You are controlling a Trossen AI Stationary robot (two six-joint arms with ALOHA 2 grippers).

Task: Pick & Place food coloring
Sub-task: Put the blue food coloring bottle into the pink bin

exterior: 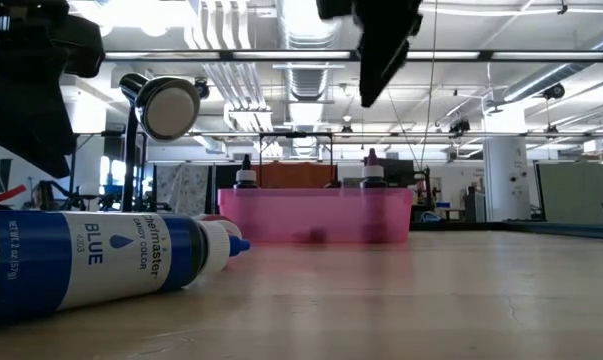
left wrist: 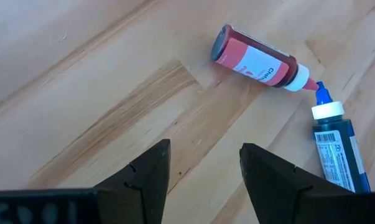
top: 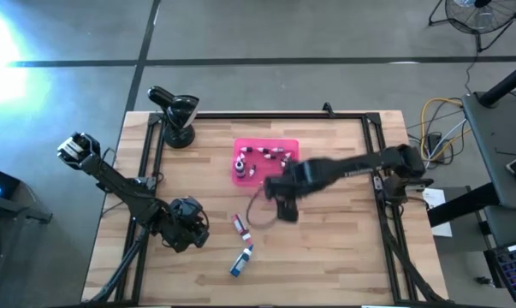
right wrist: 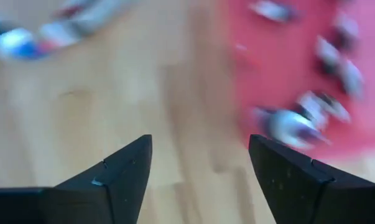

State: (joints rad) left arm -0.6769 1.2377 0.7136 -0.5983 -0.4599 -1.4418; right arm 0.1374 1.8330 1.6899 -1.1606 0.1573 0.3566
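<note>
A pink tray [top: 266, 158] at the table's middle holds several small food coloring bottles [top: 262, 156]; in the low view two dark bottles [exterior: 246, 175] stand upright in it. A red bottle [top: 240, 225] and a blue bottle [top: 242, 261] lie on their sides on the wood nearer the front; both show in the left wrist view, red [left wrist: 255, 62] and blue [left wrist: 337, 149]. My left gripper [top: 199, 229] is open and empty, left of these two bottles. My right gripper [top: 285, 210] is open and empty, above the table just in front of the tray [right wrist: 299, 56].
A black desk lamp is at the table's far left corner. Black rails [top: 377, 184] run along the table's sides. Bare wood lies right of and in front of the tray. Cables [top: 437, 128] lie on the floor off the table's right side.
</note>
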